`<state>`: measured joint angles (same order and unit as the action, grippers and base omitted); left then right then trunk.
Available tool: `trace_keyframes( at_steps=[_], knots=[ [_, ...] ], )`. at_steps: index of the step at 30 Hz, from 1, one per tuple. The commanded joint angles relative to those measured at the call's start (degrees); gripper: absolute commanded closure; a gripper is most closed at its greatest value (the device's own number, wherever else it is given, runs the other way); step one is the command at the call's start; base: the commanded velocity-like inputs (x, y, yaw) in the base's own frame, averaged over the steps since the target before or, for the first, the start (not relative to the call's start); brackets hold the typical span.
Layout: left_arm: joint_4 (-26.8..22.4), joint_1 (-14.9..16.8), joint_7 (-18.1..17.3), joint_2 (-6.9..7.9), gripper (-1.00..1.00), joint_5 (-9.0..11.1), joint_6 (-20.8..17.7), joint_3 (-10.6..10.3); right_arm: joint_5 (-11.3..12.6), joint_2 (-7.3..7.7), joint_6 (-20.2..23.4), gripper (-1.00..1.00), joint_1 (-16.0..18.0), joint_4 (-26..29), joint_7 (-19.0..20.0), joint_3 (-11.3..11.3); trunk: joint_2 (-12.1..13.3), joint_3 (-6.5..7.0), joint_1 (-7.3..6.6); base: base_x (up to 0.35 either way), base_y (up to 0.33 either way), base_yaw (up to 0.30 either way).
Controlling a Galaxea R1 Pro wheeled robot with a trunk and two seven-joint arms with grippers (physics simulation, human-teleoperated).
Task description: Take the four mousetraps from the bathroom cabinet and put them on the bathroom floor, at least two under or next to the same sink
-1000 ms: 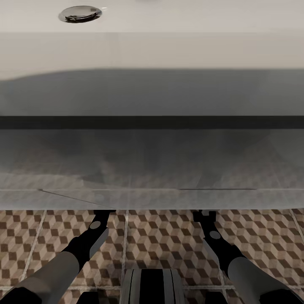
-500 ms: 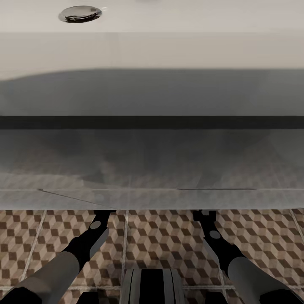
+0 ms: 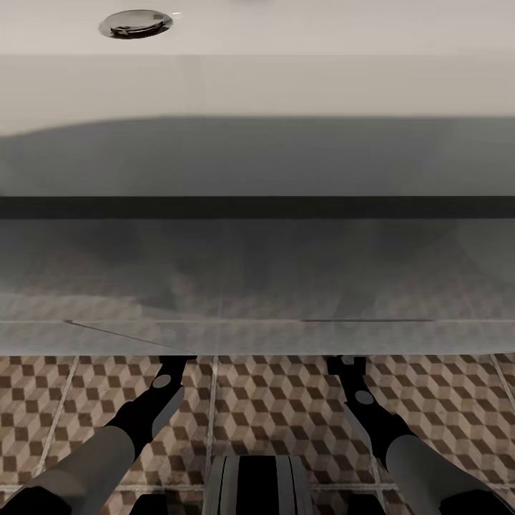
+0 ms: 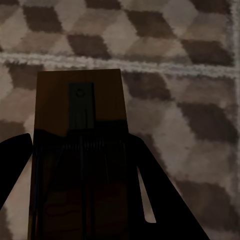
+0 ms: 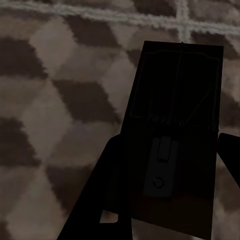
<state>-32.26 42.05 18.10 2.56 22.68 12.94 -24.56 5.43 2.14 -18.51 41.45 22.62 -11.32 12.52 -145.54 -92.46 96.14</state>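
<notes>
In the left wrist view a brown wooden mousetrap with a dark metal spring sits between the fingers of my left gripper, which is shut on it just above the cube-patterned bathroom floor. The right wrist view has another mousetrap, dark in shadow, with my right gripper shut on it over the same tiles. From the head view both arms reach forward under the front edge of the white bathroom sink, which hides their fingertips. The cabinet is out of view.
The sink's chrome drain lies at the far left of the basin. The sink block hangs low over both wrists and casts a grey shadow. Patterned floor shows between the arms, and my own dark base sits at the near edge.
</notes>
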Motion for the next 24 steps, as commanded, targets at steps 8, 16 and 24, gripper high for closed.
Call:
trace_keyframes(
  at_steps=[8,16,24],
  knots=[
    [-0.09,0.05,0.57,0.07,1.00,0.52,0.29,-0.49,0.63,0.06,-0.21,1.00,0.03,-0.03,-0.28,0.42,-0.01,-0.03,-0.01,0.000,0.000,0.000],
    [-0.32,0.05,1.12,0.00,1.00,0.52,0.49,-0.49,0.62,0.05,-0.21,1.00,0.03,-0.03,-0.28,0.40,-0.01,-0.03,-0.01,0.000,0.000,0.000],
    [-0.32,0.04,1.15,-0.01,1.00,0.52,0.53,-0.41,0.59,0.05,-0.21,1.00,0.03,-0.03,-0.28,0.40,-0.01,-0.03,-0.01,-0.055,0.000,0.000]
  ],
)
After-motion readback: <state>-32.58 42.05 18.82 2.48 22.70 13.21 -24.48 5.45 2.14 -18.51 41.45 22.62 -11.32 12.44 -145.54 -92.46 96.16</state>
